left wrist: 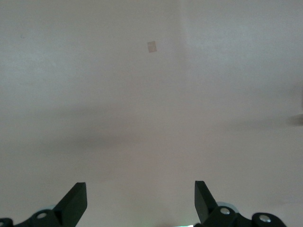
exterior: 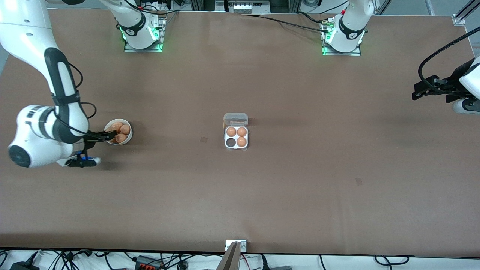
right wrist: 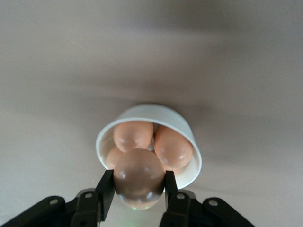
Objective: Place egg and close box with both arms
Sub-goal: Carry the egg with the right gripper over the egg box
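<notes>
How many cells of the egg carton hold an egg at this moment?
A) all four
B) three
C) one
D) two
B: in the front view the box shows three eggs and one dark, unfilled cell, while the right pincer is shut on the egg over the white bowl.
</notes>
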Controlling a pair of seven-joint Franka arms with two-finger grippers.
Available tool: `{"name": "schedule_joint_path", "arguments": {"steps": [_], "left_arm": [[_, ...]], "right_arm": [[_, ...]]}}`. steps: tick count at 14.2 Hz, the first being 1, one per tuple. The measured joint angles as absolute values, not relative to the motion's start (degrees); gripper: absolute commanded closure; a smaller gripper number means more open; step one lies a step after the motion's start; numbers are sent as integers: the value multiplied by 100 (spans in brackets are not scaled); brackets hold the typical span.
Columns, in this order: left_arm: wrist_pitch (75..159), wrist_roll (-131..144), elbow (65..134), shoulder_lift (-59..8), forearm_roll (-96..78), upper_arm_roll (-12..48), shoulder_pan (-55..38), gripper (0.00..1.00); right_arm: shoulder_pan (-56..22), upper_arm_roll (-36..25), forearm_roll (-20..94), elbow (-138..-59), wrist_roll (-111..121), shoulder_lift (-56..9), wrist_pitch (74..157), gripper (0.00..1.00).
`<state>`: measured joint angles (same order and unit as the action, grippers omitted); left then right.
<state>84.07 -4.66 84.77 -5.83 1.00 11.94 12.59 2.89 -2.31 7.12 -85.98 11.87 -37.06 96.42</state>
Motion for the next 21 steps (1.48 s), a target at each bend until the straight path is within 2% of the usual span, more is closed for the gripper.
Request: {"name": "schedule_joint_path", "arguments": {"steps": [4, 7, 11, 16, 21], "left_arm": [[8407, -466, 8476, -583, 100, 1193, 1260, 0], [8407, -466, 8476, -583, 100, 1193, 1260, 0], [8407, -466, 8474, -583, 100, 1196, 1257, 0], [8363, -466, 8475, -598, 100, 1200, 1239, 0], [8237, -466, 8478, -754, 39, 1205, 1239, 0]], "right_arm": [[264, 223, 1165, -8061, 1505, -3594, 9698, 88], [14, 811, 1327, -7854, 1504, -3609, 10389, 88], [-961, 883, 1331, -7848, 1040, -3732, 11253, 85], [-1817, 889, 1331, -7853, 178, -4124, 12490, 85], [-2368, 891, 1331, -7857, -478, -4429, 13088, 85]]}}
